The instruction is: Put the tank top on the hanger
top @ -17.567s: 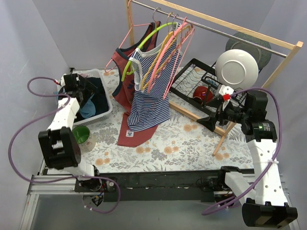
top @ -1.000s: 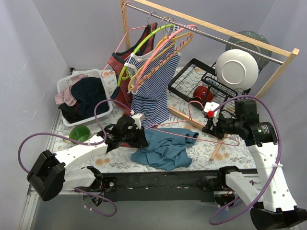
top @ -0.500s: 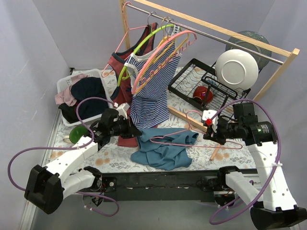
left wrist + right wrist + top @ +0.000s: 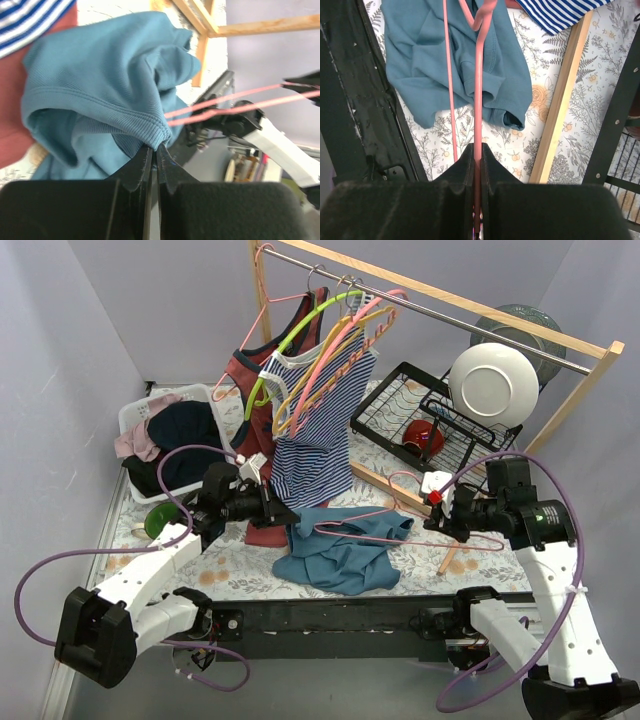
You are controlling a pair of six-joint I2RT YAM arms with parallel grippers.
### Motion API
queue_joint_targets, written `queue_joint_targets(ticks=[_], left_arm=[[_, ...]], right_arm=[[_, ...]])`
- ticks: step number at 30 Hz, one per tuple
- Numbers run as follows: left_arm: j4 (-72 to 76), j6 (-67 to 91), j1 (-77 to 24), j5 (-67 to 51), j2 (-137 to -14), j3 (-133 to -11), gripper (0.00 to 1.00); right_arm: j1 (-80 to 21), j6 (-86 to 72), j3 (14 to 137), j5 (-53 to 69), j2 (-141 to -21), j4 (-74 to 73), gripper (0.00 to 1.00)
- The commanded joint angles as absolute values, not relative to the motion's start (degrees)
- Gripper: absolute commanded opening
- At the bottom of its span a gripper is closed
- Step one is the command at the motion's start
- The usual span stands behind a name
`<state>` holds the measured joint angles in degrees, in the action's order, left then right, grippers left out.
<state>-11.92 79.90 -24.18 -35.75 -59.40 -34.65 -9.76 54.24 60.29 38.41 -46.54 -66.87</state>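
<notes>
1. Left gripper (image 4: 154, 150): clamped on the ribbed hem of the tank top (image 4: 345, 548). The fingers are pressed together with only fabric between them.
2. Tank top: crumpled on the floral table cover (image 4: 240, 565), near centre front, just in front of the striped top (image 4: 315, 455) that hangs from the rail (image 4: 450, 310). Its left edge is lifted off the table at the left gripper; the rest lies on the cover.
3. Right gripper (image 4: 477, 150): closed on the hanger (image 4: 478, 95), pinching one thin pink wire. The hanger is held roughly level above the table, far end pointing at the left gripper.
4. Left wrist view: both pink wires run up to the fabric just beside the pinched hem. Can't tell if the hanger's end is inside the opening or lying against the outside.
5. Right wrist view: hanger wires cross over the teal fabric. The wooden base bar (image 4: 565, 100) sits to the right, near the top's corner, not touching.
6. Around:
   - brick-red top (image 4: 250, 380) behind the striped one
   - lime-green hanger (image 4: 300, 332) on the rail
   - dish rack (image 4: 400, 405) with white plate (image 4: 493, 385) at back right
   - laundry basket (image 4: 135, 418) at back left
   - green cup (image 4: 158, 523) beside the left arm
</notes>
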Motion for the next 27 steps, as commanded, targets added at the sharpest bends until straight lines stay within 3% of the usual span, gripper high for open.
queue_joint_targets(ticks=[1,9,19,27], left_arm=[[-9.85,83.57,-23.29,-42.09,-57.13,-36.12,0.0],[-7.3,89.03,-21.27,-42.63,-54.67,-35.16,0.0],[-8.35,89.12,-19.78,-44.56,-55.99,-35.07,0.0],[-9.49,89.04,-19.43,-44.22,-55.99,-35.5,0.0]], right_arm=[[-9.58,50.9,57.49,40.07,-47.11,-58.47,0.01],[-9.58,51.06,53.18,42.45,-47.55,-55.19,0.01],[-9.67,48.16,53.08,35.78,-44.12,-47.55,0.01],[-9.67,48.86,53.96,39.46,-45.0,-47.98,0.01]])
